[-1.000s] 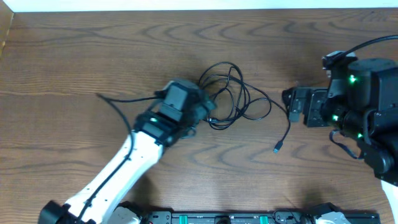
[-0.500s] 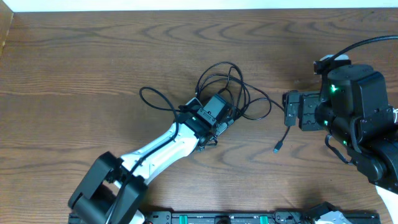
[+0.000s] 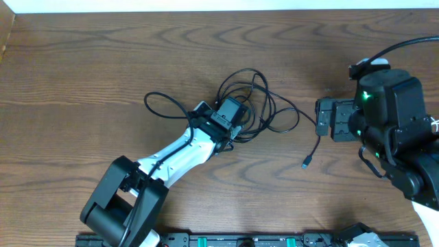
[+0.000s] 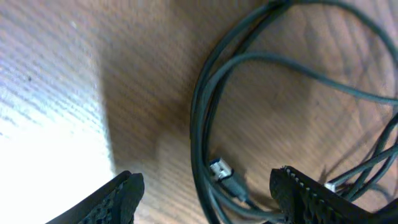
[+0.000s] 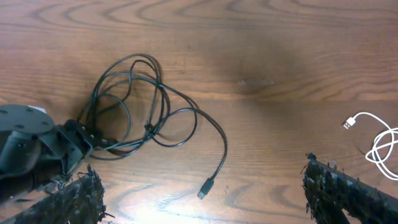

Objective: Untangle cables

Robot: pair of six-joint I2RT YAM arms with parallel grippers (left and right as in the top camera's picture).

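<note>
**Robot arm reaches into knot of black cables on wooden bench**

The left hand point(image 4: 204, 194) hangs directly over a tangle of black cables point(image 3: 255, 103) in the middle of the bench point(image 3: 103, 55). Its two fingers point(image 4: 118, 196) are spread apart, with several strands running between them. In the left wrist view neither finger presses on a strand, so the hand is released and grasps nothing. A small metal-tipped plug point(image 4: 221, 169) lies among the strands between the fingers.

The tangle is a set of overlapping loops lying flat on the wood, and the left arm covers its left side from above. One strand leaves the loops on the right and curves toward the near side. It ends in a loose plug point(image 3: 305, 163) that lies alone on bare wood.

The right hand point(image 3: 320, 120) sits just right of the tangle, touching none of the loops. Its fingers are fully spread and it too is released, holding nothing. The loose plug lies on its near side.

A white cable point(image 5: 380, 142) shows only in the right wrist view. It is loosely coiled at the right edge, its white plug pointing left, well apart from the black tangle.
</note>
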